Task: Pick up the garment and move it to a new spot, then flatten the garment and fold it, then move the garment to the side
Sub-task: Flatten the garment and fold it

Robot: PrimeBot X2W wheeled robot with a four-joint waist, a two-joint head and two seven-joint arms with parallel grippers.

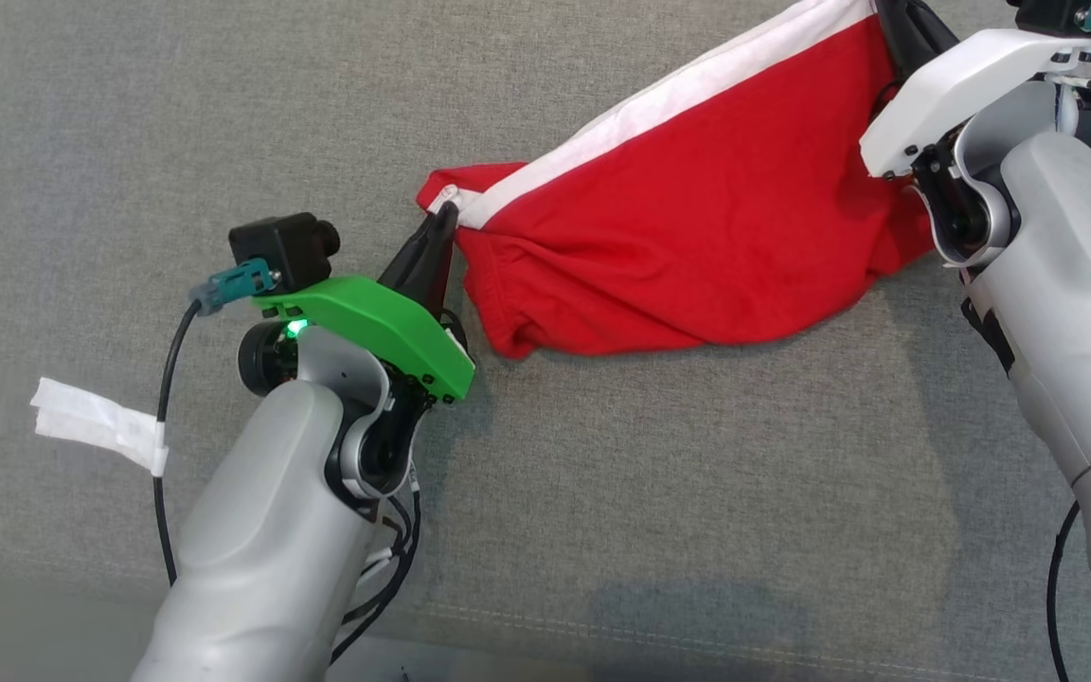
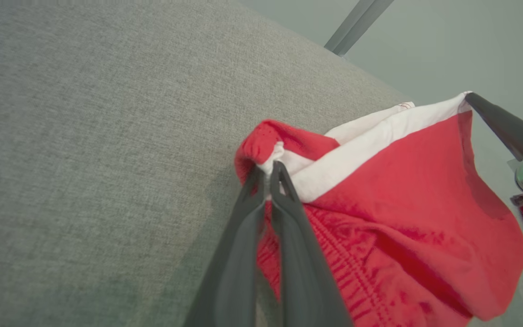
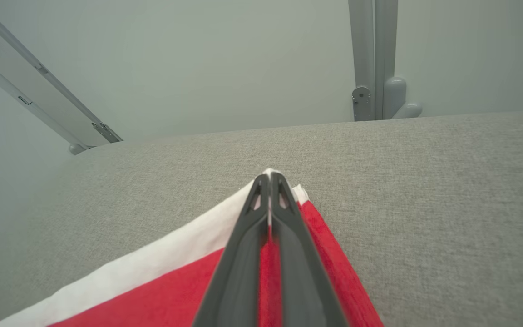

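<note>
We see a grey woven fabric surface (image 1: 602, 493), a stitched seam (image 1: 659, 633) along its near edge, the red garment (image 1: 697, 237) sagging low over it, contact we cannot tell.

Grey woven fabric surface (image 1: 602, 493) took up most of the head view: flat, padded-looking, coarse weave. A stitched seam (image 1: 697, 633) ran across it near the front edge. Soft-edged shadows lay on the cloth. Light was even and diffuse, with no hard glare. In the right wrist view the surface's far edge looked rounded. Behind it stood a plain pale grey-green wall (image 3: 220, 68). Two grey upright metal posts (image 3: 372, 54) stood side by side at that far edge, with a rounded grey fitting (image 3: 397, 97) at their foot. A slanted grey rail (image 3: 30, 81) with small brackets crossed the wall at left. The left wrist view caught a slanted grey bar (image 2: 357, 25) against a similar pale wall.
</note>
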